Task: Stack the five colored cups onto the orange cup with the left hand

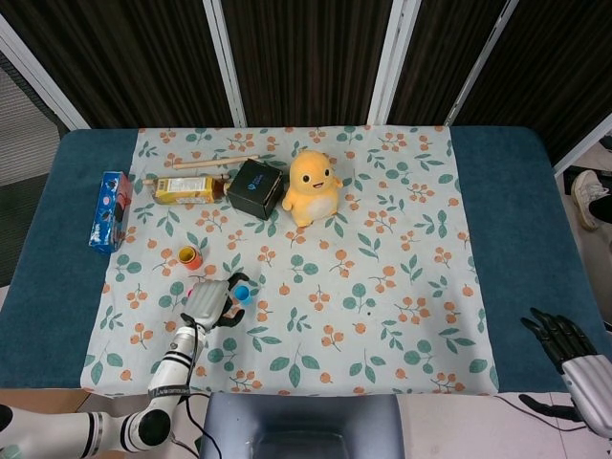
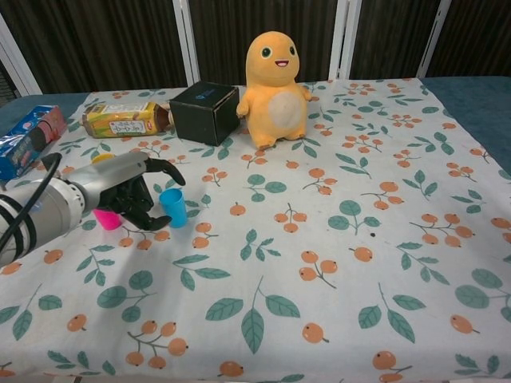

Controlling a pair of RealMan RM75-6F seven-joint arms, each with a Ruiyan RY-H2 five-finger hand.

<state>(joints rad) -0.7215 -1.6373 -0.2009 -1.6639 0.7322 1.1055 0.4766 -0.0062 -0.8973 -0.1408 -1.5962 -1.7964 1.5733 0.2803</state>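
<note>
My left hand (image 2: 132,194) curls around the blue cup (image 2: 172,207), fingers either side but not visibly clamped, so I cannot tell if it grips. The pink cup (image 2: 106,219) stands just behind my palm; the orange cup (image 1: 189,256), the stack's base, waits nearby on the worktop (image 1: 382,287). My right hand (image 1: 564,349) idles, fingers spread.

1. A patterned cloth (image 1: 382,239) lies over the worktop (image 1: 516,229).
2. The plush toy (image 1: 312,186) stands at the cloth's rear middle, with the box (image 1: 253,188) just to its left.
3. A bottle (image 1: 185,189) lies left of the box; a packet (image 1: 110,210) sits further left, off the cloth.
4. The left hand (image 2: 128,191) sits at the front left, between two cups (image 2: 172,207).
5. The right hand (image 1: 564,349) is at the front right, off the worktop.
</note>
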